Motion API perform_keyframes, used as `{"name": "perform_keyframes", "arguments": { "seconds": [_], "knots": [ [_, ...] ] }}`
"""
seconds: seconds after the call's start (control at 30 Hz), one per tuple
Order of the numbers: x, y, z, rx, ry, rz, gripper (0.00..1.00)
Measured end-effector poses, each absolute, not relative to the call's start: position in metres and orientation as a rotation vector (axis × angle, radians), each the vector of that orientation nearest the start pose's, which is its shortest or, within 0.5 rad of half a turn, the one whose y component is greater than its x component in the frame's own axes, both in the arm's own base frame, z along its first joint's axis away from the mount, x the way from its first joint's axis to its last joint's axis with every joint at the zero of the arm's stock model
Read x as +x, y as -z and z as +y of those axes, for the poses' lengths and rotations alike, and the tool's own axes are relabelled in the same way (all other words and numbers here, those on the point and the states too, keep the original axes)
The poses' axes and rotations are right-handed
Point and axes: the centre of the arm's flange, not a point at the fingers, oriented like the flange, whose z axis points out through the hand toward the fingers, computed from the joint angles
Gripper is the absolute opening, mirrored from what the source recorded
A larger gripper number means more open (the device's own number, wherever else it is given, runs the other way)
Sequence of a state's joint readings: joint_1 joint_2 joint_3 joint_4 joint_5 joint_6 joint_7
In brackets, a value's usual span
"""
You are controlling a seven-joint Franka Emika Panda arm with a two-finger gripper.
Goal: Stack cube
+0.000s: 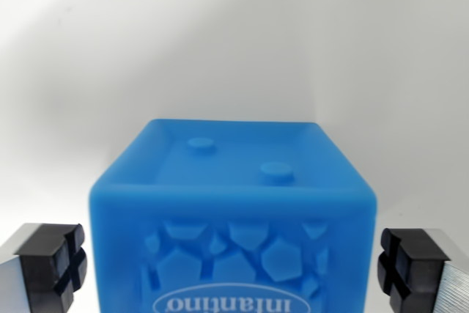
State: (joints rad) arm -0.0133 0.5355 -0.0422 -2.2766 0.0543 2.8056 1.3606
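Blue cube (233, 214) centred low in wrist view, on white surface (234, 42); gripper (233, 267) spread wide, pads (50, 265) flanking cube, apart from it; looks soft, light, grippy (rubbery toy, judged); pinch plain side walls.

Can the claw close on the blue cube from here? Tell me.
Probably yes. The blue cube sits between the open claw pads, one pad on each side, with a small gap on both sides and nothing blocking.
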Motion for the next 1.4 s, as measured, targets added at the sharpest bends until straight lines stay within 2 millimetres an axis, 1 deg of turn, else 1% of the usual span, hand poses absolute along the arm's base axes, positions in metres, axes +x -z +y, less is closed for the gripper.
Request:
{"name": "perform_keyframes", "arguments": {
  "seconds": [0.17, 0.2, 1.4],
  "knots": [
    [0.5208, -0.1152, -0.0329, -2.344, -0.004, 2.101, 1.00],
    [0.5209, -0.1150, -0.0329, -2.344, -0.004, 2.101, 0.00],
    [0.5215, -0.1154, -0.0327, -2.343, -0.002, 2.100, 0.00]
  ]
}}
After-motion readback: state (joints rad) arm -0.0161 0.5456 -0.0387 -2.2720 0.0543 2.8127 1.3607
